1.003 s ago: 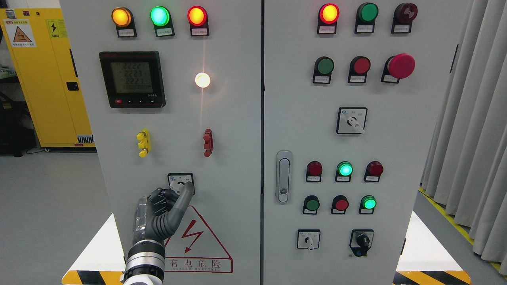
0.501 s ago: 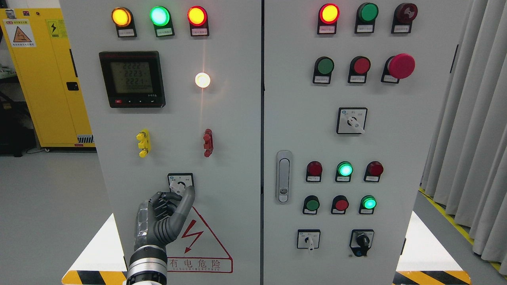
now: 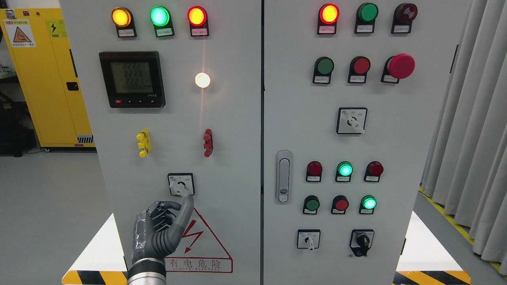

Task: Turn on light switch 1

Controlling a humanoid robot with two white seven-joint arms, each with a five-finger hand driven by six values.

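Note:
A small rotary switch with a white knob sits low on the left cabinet door; its knob points down and to the right. My left hand hangs just below the switch, apart from it. Its fingers are curled in and hold nothing, while the thumb sticks up toward the knob. A white lamp above glows brightly. The right arm does not show.
The left door carries a meter, three lit lamps along the top, yellow and red terminals and a red warning triangle. Buttons, lamps and selector switches cover the right door, which has a latch handle. A yellow cabinet stands to the left, curtains to the right.
The left hand has dropped down away from the rotary switch, uncovering its knob, which now points down-right. The white lamp stays lit throughout.

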